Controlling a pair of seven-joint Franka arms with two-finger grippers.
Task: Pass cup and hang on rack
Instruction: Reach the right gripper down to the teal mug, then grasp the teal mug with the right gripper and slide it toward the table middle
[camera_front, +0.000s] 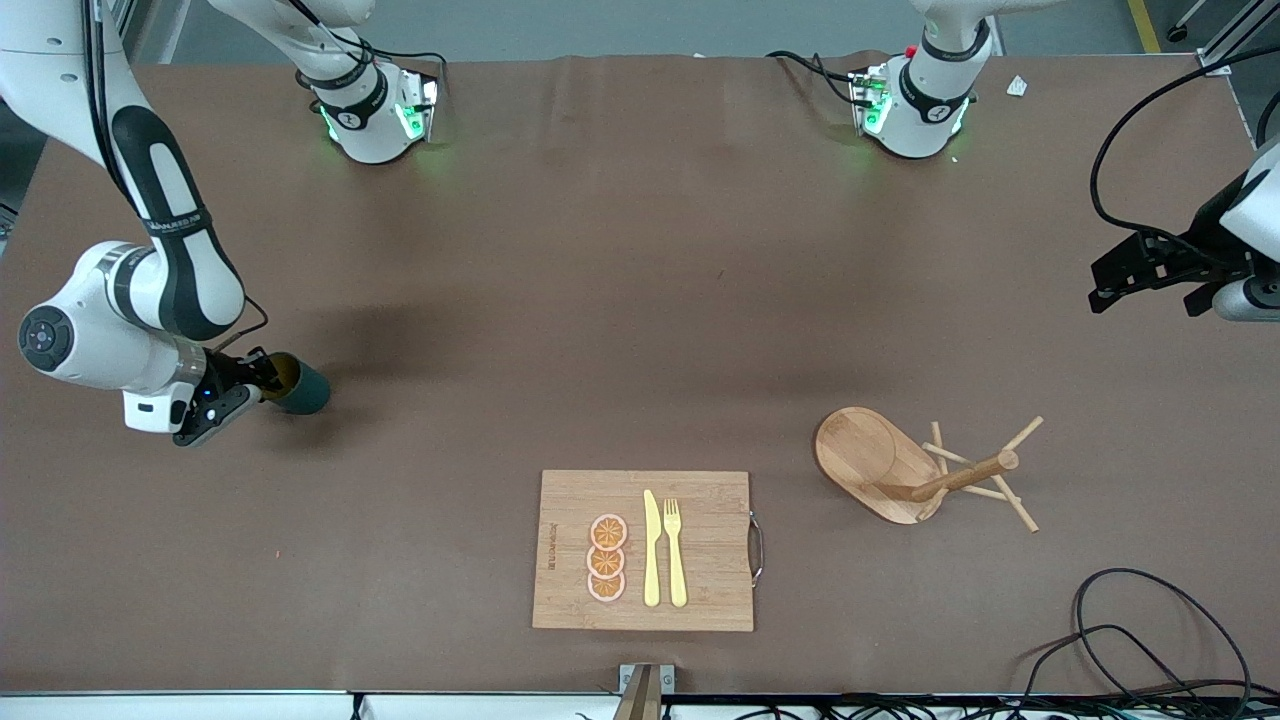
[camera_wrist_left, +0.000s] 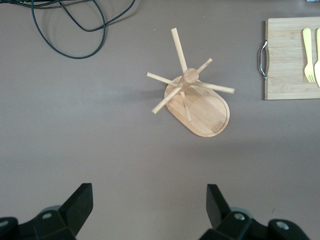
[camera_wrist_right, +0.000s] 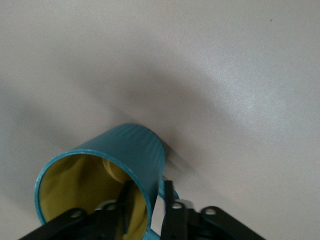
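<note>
**Right tool pinches the cup wall; left tool waits spread over the rack's end**

The right tool (camera_front: 262, 385) is down at the right arm's end of the tabletop (camera_front: 560, 300), and its fingers (camera_wrist_right: 167, 200) straddle the rim of the cup (camera_front: 298, 384): one inside against the mustard lining, one outside on the ribbed teal wall. That rim pinch looks chosen to leave most of the body free, so the other arm can take hold at the handover. The handle is partly hidden by the fingers, so I cannot tell which way it points. Whether the cup rests on the tabletop or is just off it is not clear; it looks tilted in the right wrist view.

The left tool (camera_wrist_left: 147, 210) hangs with its fingers spread wide and nothing between them, over bare tabletop at the left arm's end; the arm waits. This likely keeps it ready to receive the cup and close to the hanging spot.

The rack (camera_front: 905, 468) stands upright on its oval base, pegs fanned out and all bare, well apart from the cup. Between the two, nearer the front camera, lies a board (camera_front: 700, 500) with orange slices (camera_front: 607, 557), a knife (camera_front: 651, 548) and a fork (camera_front: 675, 550)
</note>
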